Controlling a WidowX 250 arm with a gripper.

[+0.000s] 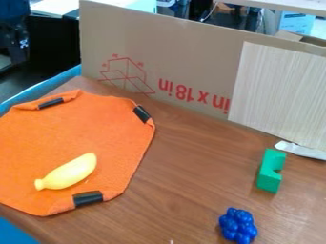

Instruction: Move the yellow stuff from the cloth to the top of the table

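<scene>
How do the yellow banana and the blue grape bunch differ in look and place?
The banana is yellow, smooth and long; the grape bunch is blue, knobbly and compact. The banana lies on the orange cloth; the grape bunch sits directly on the wooden table. Both look like toy fruit.

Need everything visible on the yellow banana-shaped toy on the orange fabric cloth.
The yellow banana-shaped toy is plump and gently curved, with a broad rounded end at upper right, tapering at lower left to a short neck with a small blunt knob. Surface looks smooth, like plastic; no breaks visible. It lies flat, slanted, in the lower part of the orange fabric cloth, wholly within its edges. A black strip on the cloth's lower edge is nearby, not touching. Only the cloth touches it.
</scene>
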